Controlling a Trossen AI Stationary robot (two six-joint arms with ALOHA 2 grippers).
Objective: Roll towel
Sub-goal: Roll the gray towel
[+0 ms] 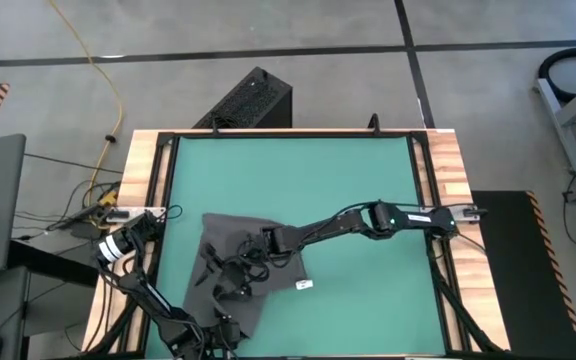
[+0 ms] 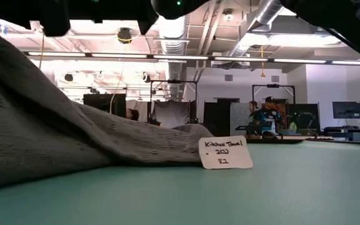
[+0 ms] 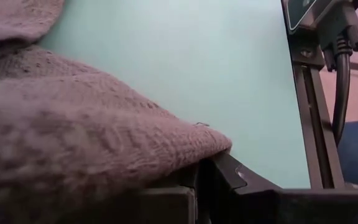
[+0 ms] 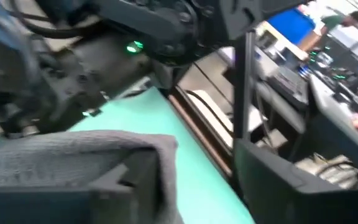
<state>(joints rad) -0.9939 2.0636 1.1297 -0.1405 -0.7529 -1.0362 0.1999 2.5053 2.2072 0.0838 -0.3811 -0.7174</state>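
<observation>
Where towel bunches, both hands visible

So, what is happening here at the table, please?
Two robot arms are working on a dark grey towel lying crumpled on the green mat. The left gripper is shut on the towel near the front edge. The right gripper reaches over the towel's middle. The towel is not rolled yet; its white label lies beside it.

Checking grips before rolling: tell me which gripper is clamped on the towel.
The left gripper, at the mat's near-left, is shut on the towel; the right gripper, reaching across, appears open over it.
</observation>
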